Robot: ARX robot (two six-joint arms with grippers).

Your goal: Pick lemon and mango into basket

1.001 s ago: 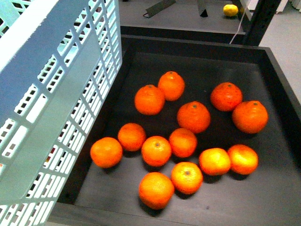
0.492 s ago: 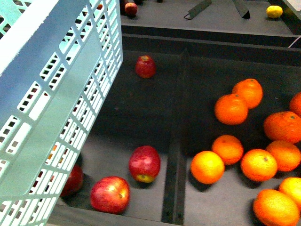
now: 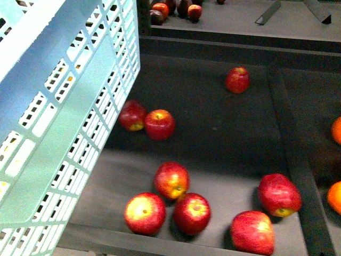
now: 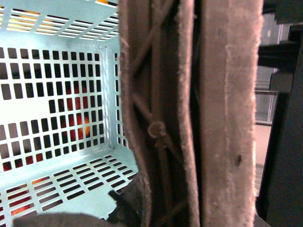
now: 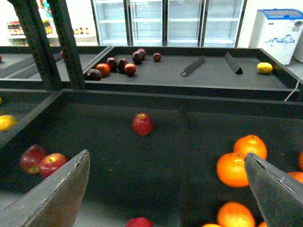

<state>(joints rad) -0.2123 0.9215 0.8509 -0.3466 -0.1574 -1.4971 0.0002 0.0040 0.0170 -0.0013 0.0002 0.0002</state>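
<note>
The light teal slotted basket (image 3: 64,128) fills the left of the front view, tilted and lifted above the tray. In the left wrist view its brown handle (image 4: 163,118) runs through my left gripper (image 4: 156,208), which is shut on it, and the basket's slotted floor (image 4: 61,179) lies behind. My right gripper (image 5: 165,189) hangs open over the dark tray, with nothing between its fingers (image 5: 59,194). A small yellow lemon (image 5: 264,67) lies on the far shelf. A yellow fruit (image 5: 5,122) is cut off at the frame edge; I cannot tell whether it is the mango.
Several red apples (image 3: 171,180) lie in the black tray (image 3: 224,133). A raised divider (image 3: 295,160) parts them from oranges (image 5: 234,169). Dark apples (image 5: 118,66) sit on the far shelf. Two black posts (image 5: 33,42) stand beside the tray.
The front view has swept leftward from the orange tray across the divider to the apple tray. The basket keeps its place in that view.
</note>
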